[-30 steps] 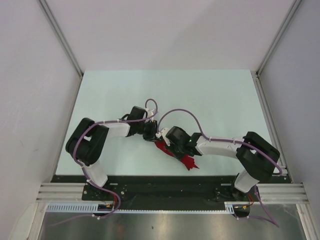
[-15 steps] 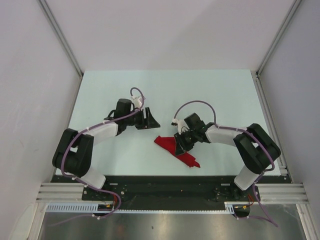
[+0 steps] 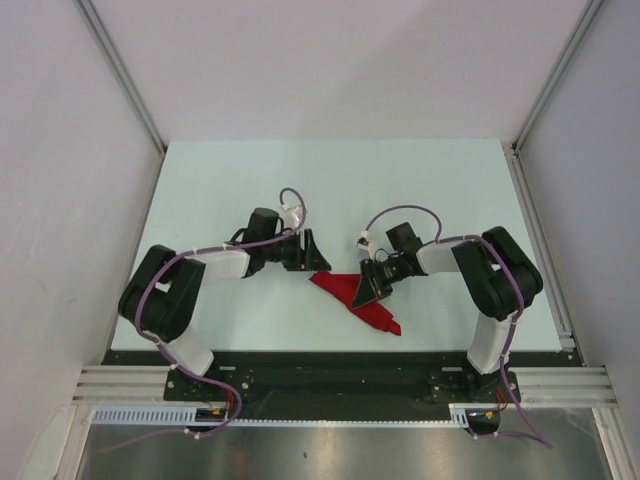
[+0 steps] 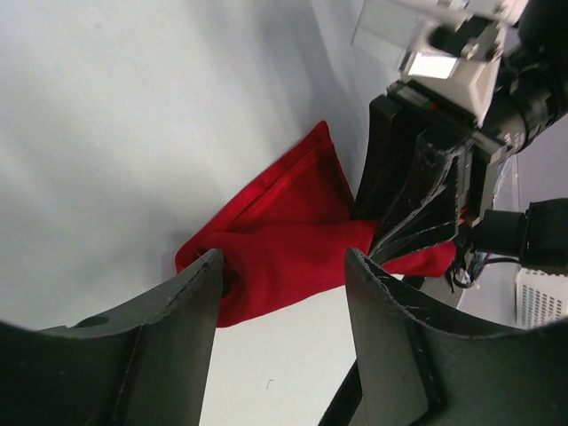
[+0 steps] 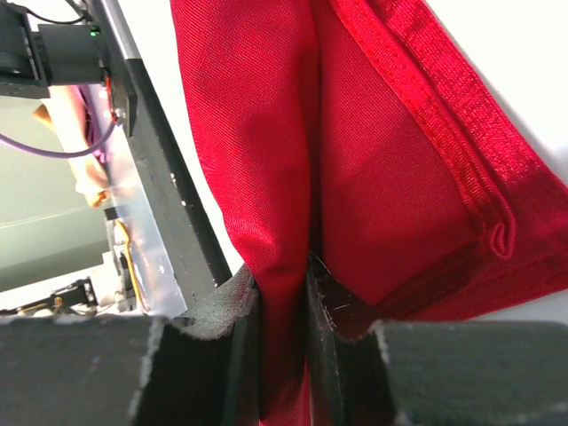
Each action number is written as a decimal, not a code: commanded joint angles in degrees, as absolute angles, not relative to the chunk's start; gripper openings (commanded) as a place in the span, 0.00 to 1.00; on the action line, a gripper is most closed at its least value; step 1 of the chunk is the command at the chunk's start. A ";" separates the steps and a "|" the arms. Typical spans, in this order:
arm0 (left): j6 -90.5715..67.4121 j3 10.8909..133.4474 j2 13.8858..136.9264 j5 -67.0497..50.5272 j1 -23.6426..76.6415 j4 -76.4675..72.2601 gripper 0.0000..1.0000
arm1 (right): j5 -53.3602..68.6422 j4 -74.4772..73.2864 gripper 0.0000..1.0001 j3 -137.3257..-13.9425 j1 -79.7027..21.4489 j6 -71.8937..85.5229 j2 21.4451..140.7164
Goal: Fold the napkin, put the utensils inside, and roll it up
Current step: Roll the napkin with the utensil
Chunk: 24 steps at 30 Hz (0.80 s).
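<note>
Pale table, white walls, red napkin.

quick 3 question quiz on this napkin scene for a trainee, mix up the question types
1. True or false: the left gripper is shut on the red napkin.
2. What is pinched between the fingers of the right gripper? A) an orange spoon B) a fold of the red napkin C) nothing
3. Short answer: which view shows any utensils?

Key: 1 false, its fingers stand open; 2 B; 3 none of them.
</note>
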State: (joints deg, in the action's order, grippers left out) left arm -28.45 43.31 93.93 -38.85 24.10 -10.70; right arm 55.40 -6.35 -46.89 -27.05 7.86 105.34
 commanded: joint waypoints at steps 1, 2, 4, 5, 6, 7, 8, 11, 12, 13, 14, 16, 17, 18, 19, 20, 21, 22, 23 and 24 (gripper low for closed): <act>-28.56 44.47 96.33 -40.87 25.31 -12.74 0.61 | 57.13 -5.10 0.18 -46.49 -26.54 8.17 107.66; -28.56 44.39 96.42 -40.87 25.66 -12.66 0.61 | 57.22 -4.92 0.18 -46.58 -26.37 8.35 107.75; -28.48 44.56 97.03 -40.87 26.01 -12.31 0.61 | 57.48 -4.83 0.17 -46.67 -26.28 8.44 108.19; -28.48 44.65 97.21 -41.04 26.36 -12.13 0.61 | 57.57 -4.66 0.17 -46.67 -26.02 8.44 108.28; -28.56 44.65 97.64 -41.22 26.63 -12.22 0.61 | 57.66 -4.40 0.17 -46.67 -26.02 8.61 108.54; -28.56 44.65 97.82 -41.13 26.80 -12.22 0.58 | 57.66 -4.22 0.17 -46.58 -26.02 8.79 108.63; -28.65 44.74 98.08 -41.31 27.24 -12.13 0.53 | 57.66 -4.31 0.18 -46.67 -25.93 8.70 108.72; -29.00 45.00 99.05 -40.78 27.51 -11.26 0.24 | 57.31 -4.66 0.22 -47.02 -25.84 8.97 107.85; -28.83 45.17 99.14 -40.43 27.51 -10.73 0.17 | 56.96 -5.18 0.25 -47.20 -25.84 9.05 107.49; -28.57 45.52 99.49 -39.56 27.51 -10.03 0.05 | 56.69 -5.53 0.32 -47.55 -25.84 9.05 106.27; -28.22 46.14 99.67 -39.46 27.51 -9.06 0.01 | 56.25 -6.23 0.36 -47.98 -25.93 9.05 105.48; -27.95 46.76 99.93 -38.94 27.51 -8.27 0.00 | 54.32 -8.34 0.49 -48.69 -25.84 8.79 102.15; -27.86 47.45 100.11 -38.94 27.51 -7.57 0.00 | 53.36 -9.13 0.53 -48.95 -25.84 8.70 101.09; -27.77 47.81 100.37 -38.85 27.51 -7.21 0.00 | 51.00 -10.62 0.55 -49.48 -25.84 8.61 99.42; -27.60 48.60 100.46 -38.76 27.51 -6.77 0.00 | 49.58 -11.07 0.59 -49.57 -25.93 8.61 96.27; -27.25 48.86 101.07 -38.76 27.51 -5.90 0.00 | 48.18 -11.86 0.59 -49.57 -25.93 8.70 94.33; -27.16 49.13 101.34 -38.85 27.51 -5.45 0.00 | 44.68 -12.21 0.61 -49.57 -26.62 8.53 92.57; -26.81 49.65 101.60 -38.59 27.51 -4.75 0.00 | 42.56 -12.65 0.63 -49.57 -27.07 8.35 90.90; -26.72 49.92 101.86 -38.50 27.51 -4.40 0.00 | 37.32 -13.79 0.63 -49.57 -28.03 7.39 87.31; -26.54 50.18 102.04 -38.41 27.51 -3.96 0.00 | 34.05 -14.41 0.64 -49.66 -30.73 6.69 85.80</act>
State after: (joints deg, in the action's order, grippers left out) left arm -28.29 47.59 100.95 -39.00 27.11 -6.07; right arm 47.55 -11.18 -47.53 -26.39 9.02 94.37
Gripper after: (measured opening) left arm 0.011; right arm 0.624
